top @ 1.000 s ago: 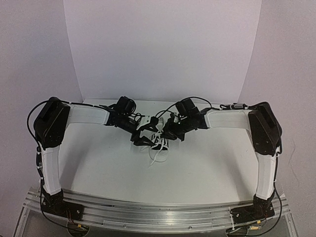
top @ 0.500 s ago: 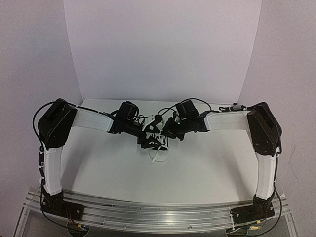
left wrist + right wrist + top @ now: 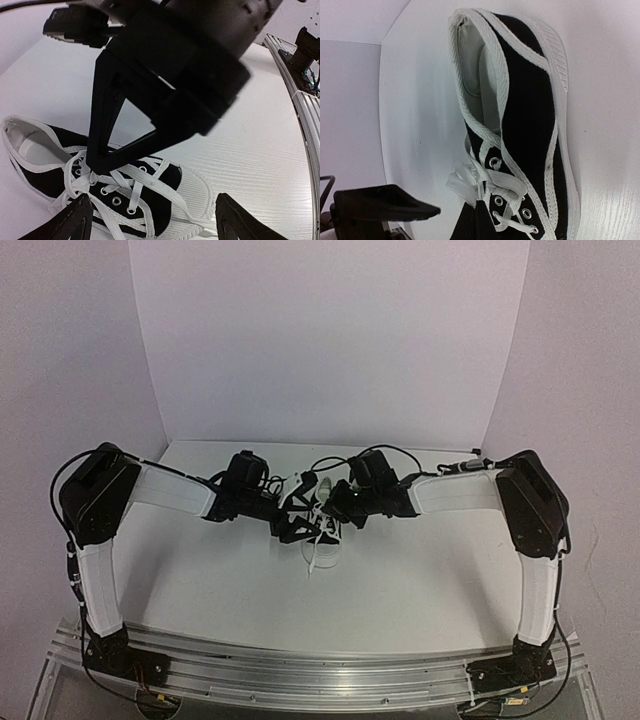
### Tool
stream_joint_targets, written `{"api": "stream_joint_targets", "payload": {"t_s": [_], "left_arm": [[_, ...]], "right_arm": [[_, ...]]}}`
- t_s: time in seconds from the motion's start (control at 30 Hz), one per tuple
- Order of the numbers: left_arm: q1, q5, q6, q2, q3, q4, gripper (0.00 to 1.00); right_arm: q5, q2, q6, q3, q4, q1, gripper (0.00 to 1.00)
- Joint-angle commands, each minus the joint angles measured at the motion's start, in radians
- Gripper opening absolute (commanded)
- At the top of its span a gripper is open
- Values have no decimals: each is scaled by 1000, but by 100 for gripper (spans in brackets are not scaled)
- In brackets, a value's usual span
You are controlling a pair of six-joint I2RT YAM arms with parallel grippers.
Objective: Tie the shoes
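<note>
On the table [image 3: 440, 580], midway between my two arms, the shoe [image 3: 322, 528] sits on its sole with both tools crowded right over it. My left gripper [image 3: 152, 220] has its fingers spread wide, one on either side of the laced front. The right gripper [image 3: 333, 508] has a fingertip [image 3: 97, 156] down on the laces [image 3: 131, 176] near the top eyelets. I cannot tell whether it is pinching a strand or only touching.

My worry is that the shoe looks light, so a pull on a lace may drag or tip it rather than draw the lace through. With the tools this close, closing the left could knock the right, or nip canvas instead of lace. The loose ends [image 3: 316, 560] trailing off the front could also snag.

I judge the toe faces the near edge and the heel faces the back wall [image 3: 330, 340]. That puts the long axis roughly front to back.
</note>
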Motion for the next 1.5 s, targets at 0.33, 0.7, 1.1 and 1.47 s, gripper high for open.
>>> {"api": "stream_joint_targets", "payload": {"t_s": [0.33,0.7,1.1,1.47], "left_arm": [[4,19,45,69,79,147,99],[4,9,50,126,141,73,63],[4,-131,132,119,127,131,73],[5,-141,171,147,147,91,71]], "right_arm": [[45,-22,41,15,24,12,0],[39,-17,33,27,37,14,0],[25,-4,34,44,39,20,0],[6,3,21,60,39,27,0]]}}
